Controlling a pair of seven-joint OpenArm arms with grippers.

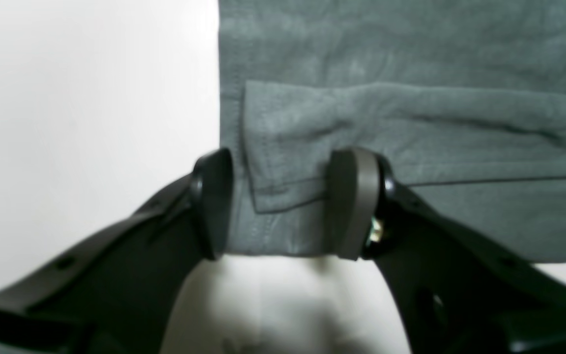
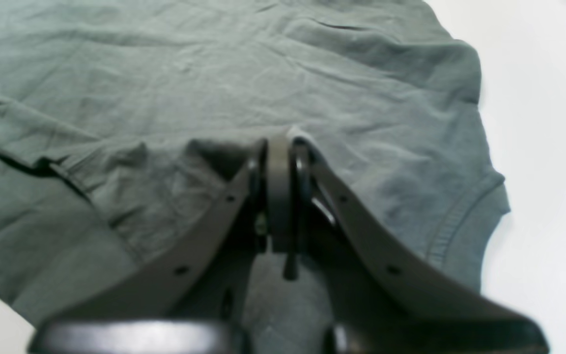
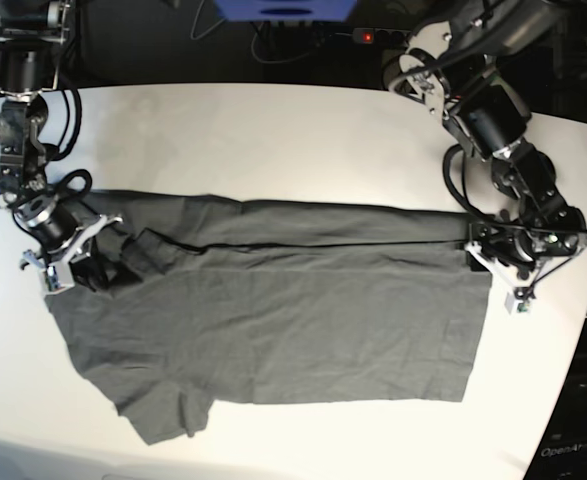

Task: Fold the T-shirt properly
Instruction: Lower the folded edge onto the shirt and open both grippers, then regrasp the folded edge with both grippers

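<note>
Two grippers work opposite ends of the shirt [image 3: 273, 310], which lies spread on the table [image 3: 273, 130] with its far long side already folded toward the middle. Your right gripper [image 2: 280, 147] is clamped tight on a pinch of cloth at the sleeve end; the fabric bunches up just ahead of its tips, so it holds that corner of the fold. Your left gripper [image 1: 283, 201] stands wide, its jaws straddling the hem corner, where a folded flap lies between the pads [image 1: 354, 201]. It grips nothing yet. That spread looks meant to take both layers at once. Close it on the corner before you lift, or only the sleeve end will rise and the fold will skew. The near sleeve [image 3: 168, 415] lies flat, not yet tucked.
</note>
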